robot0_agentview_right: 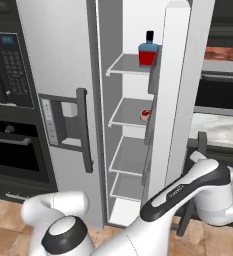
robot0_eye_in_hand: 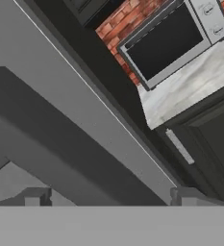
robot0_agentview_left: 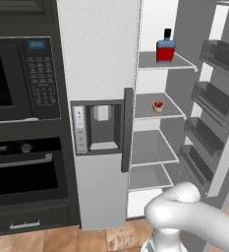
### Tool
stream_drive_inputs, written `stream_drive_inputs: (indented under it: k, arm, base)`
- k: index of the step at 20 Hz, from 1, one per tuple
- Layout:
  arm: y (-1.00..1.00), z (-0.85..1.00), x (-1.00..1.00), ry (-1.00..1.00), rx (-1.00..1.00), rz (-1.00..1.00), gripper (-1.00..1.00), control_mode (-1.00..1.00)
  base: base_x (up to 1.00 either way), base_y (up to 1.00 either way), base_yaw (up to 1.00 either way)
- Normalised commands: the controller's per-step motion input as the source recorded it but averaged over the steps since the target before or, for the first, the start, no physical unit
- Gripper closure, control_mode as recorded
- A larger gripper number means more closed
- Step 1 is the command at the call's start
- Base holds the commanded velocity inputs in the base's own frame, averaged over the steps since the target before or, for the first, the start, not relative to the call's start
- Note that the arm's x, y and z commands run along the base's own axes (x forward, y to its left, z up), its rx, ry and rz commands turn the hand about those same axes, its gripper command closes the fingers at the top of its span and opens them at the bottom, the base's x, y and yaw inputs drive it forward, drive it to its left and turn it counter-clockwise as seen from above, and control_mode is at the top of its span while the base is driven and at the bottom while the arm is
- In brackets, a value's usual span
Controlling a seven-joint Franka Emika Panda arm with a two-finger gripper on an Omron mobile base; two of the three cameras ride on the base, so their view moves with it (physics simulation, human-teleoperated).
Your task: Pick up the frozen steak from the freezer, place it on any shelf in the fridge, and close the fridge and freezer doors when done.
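Observation:
The fridge door stands open at the right, with its door racks facing in. On the second fridge shelf lies a small red and tan piece, the steak. The freezer door, with its dispenser panel, is shut. My arm reaches round the outer side of the open fridge door. In the hand view my gripper is open, its fingertips wide apart with nothing between them, close against the grey door face.
A blue and red bottle stands on the top fridge shelf. A microwave and an oven are built in left of the freezer. Right of the fridge run a counter and a toaster oven.

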Motion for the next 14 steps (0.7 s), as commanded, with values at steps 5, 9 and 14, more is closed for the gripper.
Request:
stream_drive_inputs:
  k: [5, 9, 14]
  arm:
    - [-0.45, 0.0, 0.05, 0.0, 0.0, 0.0, -1.0, -1.0]
    - [-0.21, -0.01, 0.17, 0.0, 0.0, 0.0, -1.0, -1.0]
    - [0.12, -0.12, 0.12, -0.01, 0.0, 0.01, -1.0, -1.0]
  base:
    - [0.0, 0.0, 0.0]
    - [0.0, 0.0, 0.0]
    - [0.0, 0.0, 0.0]
